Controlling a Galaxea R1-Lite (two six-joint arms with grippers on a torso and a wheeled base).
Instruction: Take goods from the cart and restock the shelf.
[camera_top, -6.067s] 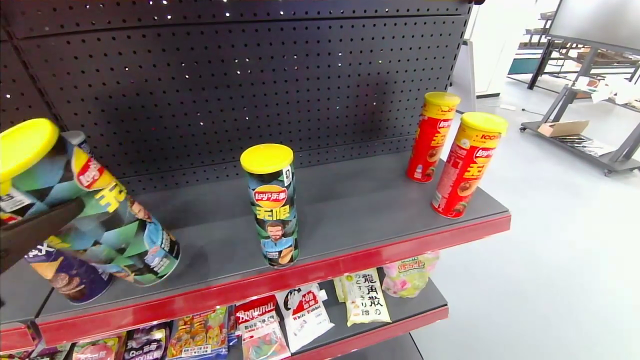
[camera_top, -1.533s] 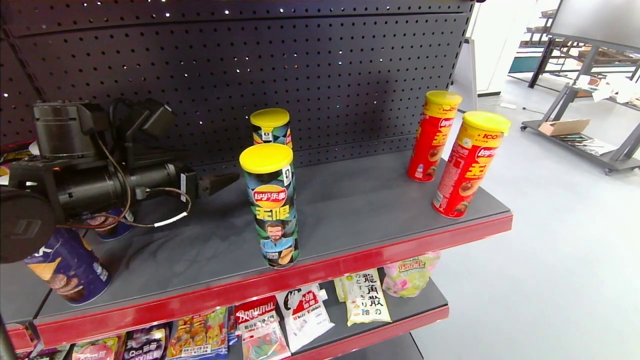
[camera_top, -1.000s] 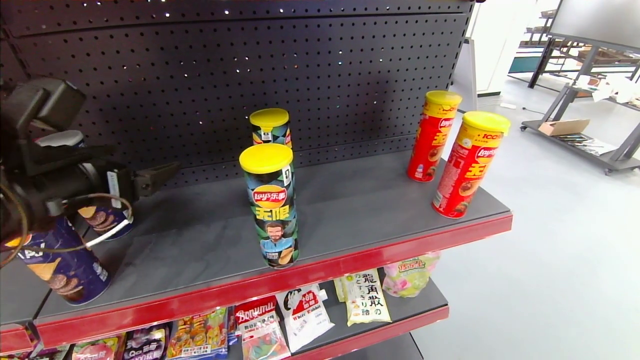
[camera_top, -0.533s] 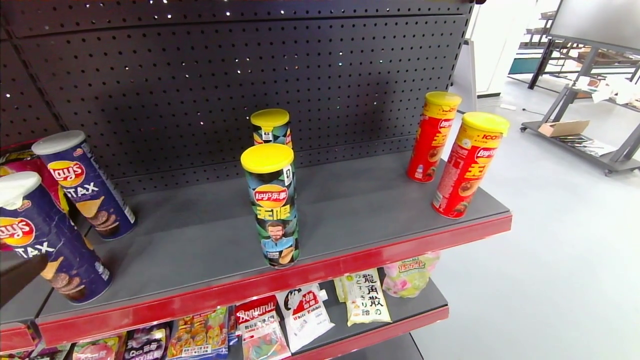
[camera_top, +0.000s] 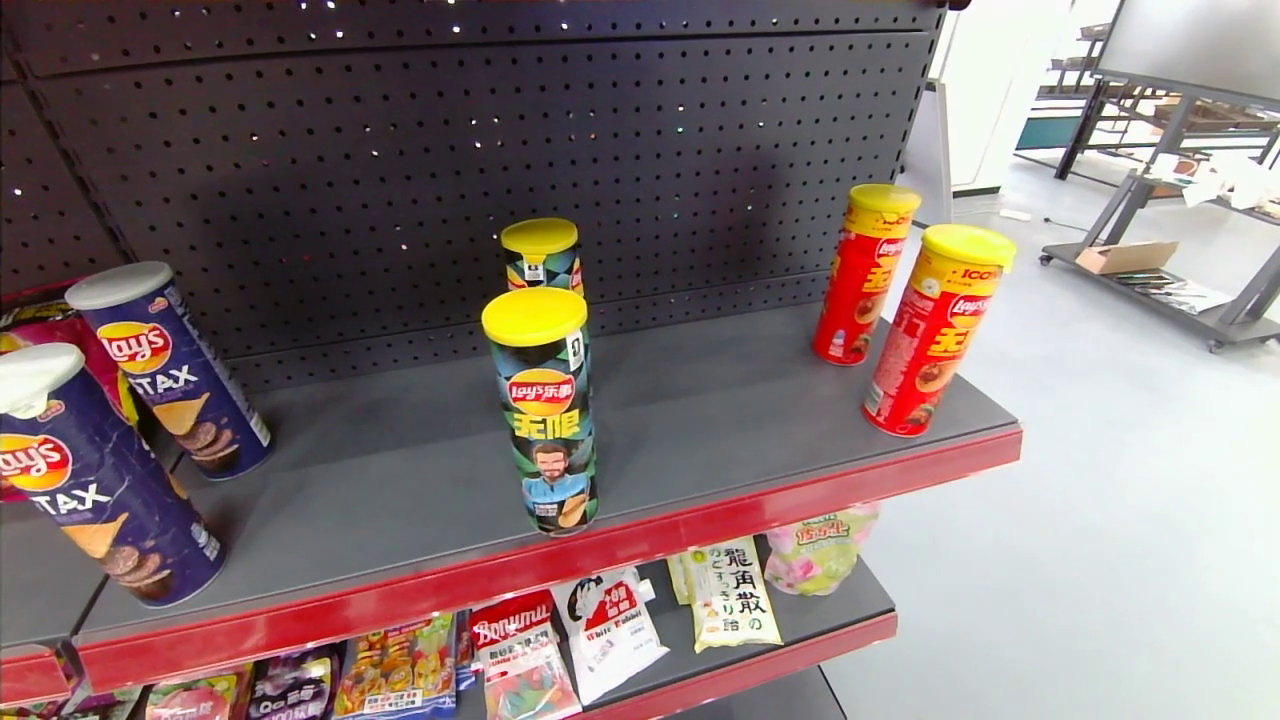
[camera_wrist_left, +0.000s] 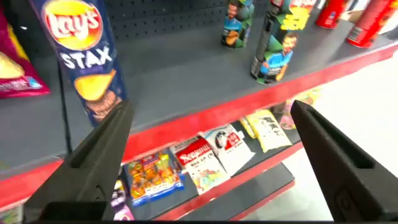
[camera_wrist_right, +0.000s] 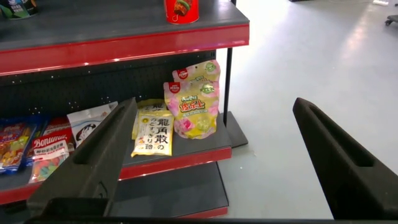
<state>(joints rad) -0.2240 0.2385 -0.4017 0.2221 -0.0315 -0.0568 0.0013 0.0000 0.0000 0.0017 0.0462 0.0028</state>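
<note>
Grey shelf (camera_top: 700, 400) with a red front lip. On it a green-and-black tube (camera_top: 541, 255) with a yellow lid stands upright at the back by the pegboard (camera_top: 400, 180), just behind its twin (camera_top: 545, 420) at the front edge. Left hand (camera_wrist_left: 211, 106) and right hand (camera_wrist_right: 216, 102) both gape, released, empty.

Shelf (camera_top: 700, 400): grey deck, red front edge. Back panel (camera_top: 400, 180): black, pattern of small holes. Patterned cans (camera_top: 545, 420) at centre: green-blue-black triangles, yellow lids. Red cans (camera_top: 935, 335) at 3 o'clock: yellow lids. Blue cans (camera_top: 95, 480) at 9 o'clock: dark, white lids.
</note>
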